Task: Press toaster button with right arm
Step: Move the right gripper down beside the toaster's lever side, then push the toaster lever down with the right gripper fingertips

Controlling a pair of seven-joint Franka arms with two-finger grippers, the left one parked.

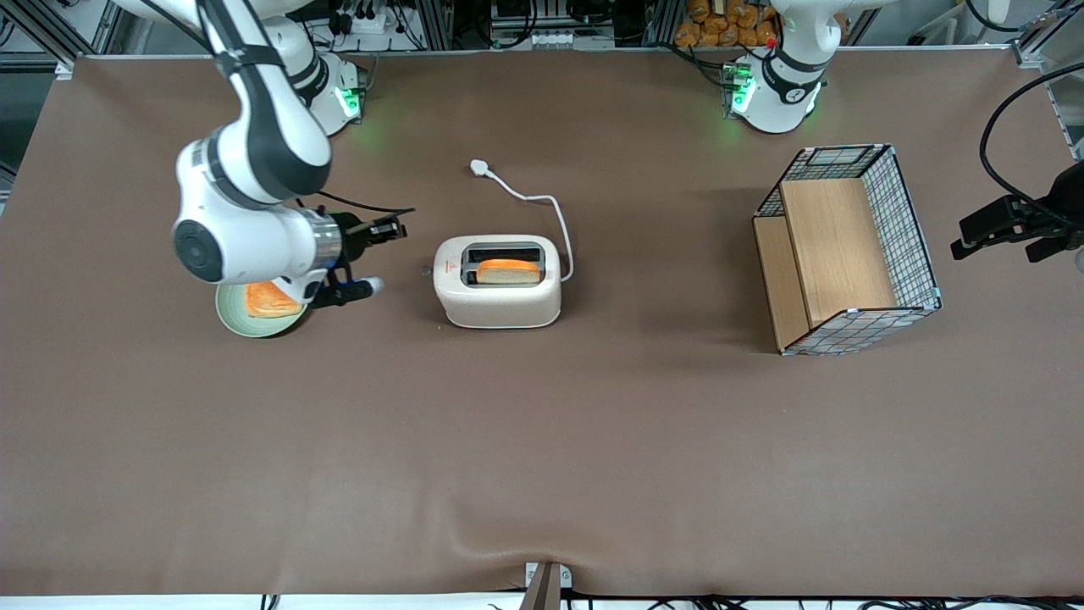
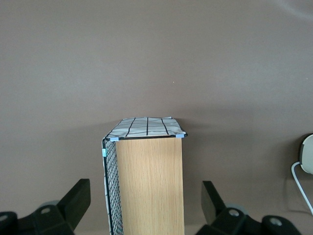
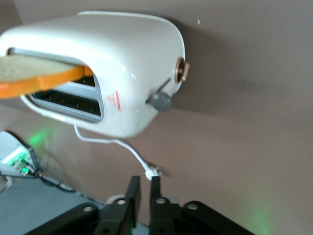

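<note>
On the brown table (image 1: 542, 440) my gripper (image 1: 391, 230), fingers nearly closed on nothing, hangs near the toaster button (image 3: 160, 101) on the narrow end of the cream toaster (image 1: 498, 281), with equipment racks (image 1: 508, 21) along the table's edge.

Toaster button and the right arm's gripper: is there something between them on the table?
No. In the front view only bare brown table lies between the gripper and the toaster button on the toaster.

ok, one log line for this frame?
phase: approach | pincer: nearly shut, beside toaster, apart | toaster button: unpressed | bread slice: in slot
</note>
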